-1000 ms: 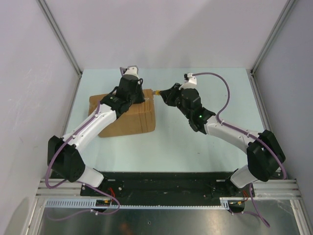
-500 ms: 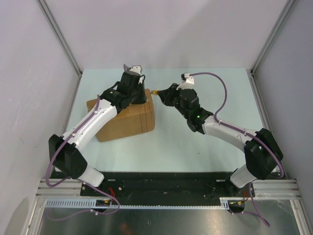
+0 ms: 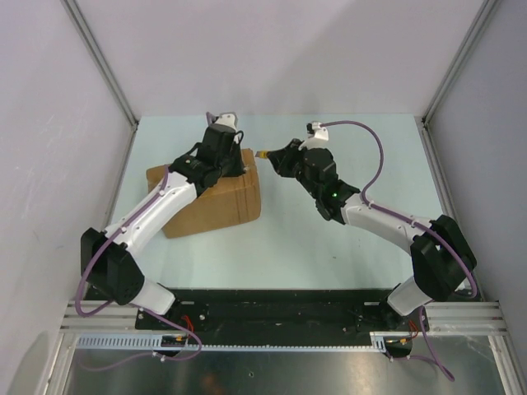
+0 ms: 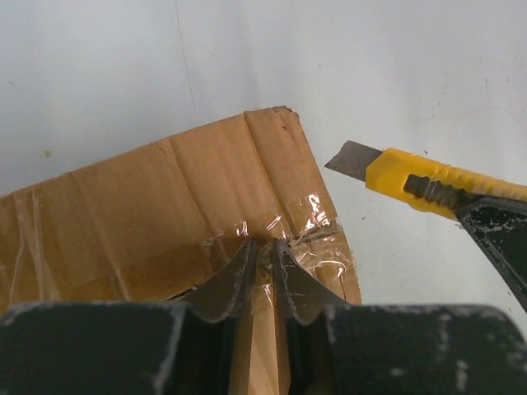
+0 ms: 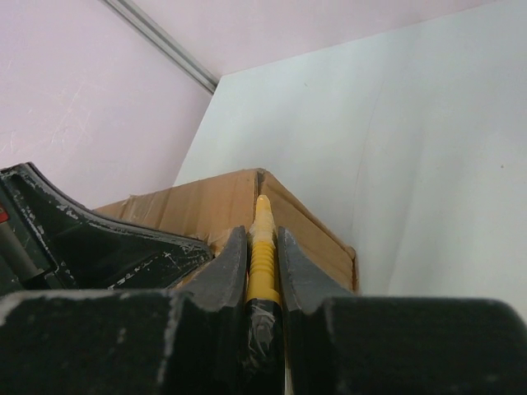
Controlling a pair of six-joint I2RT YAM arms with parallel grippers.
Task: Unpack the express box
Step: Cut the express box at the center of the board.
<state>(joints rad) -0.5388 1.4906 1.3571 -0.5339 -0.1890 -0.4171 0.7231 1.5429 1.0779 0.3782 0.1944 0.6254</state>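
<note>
The cardboard box (image 3: pixel 216 204) lies left of centre on your table (image 3: pixel 329 247), one far corner toward the right arm; your left gripper (image 4: pixel 262 247), fingers drawn almost together, bears down on the clear tape (image 4: pixel 319 220) near that corner, seemingly to steady the box; your right gripper (image 5: pixel 263 237) pinches a yellow knife (image 4: pixel 412 177), blade out, its tip just beside the corner, apparently lined up to slit the seam; no label or writing is legible
</note>
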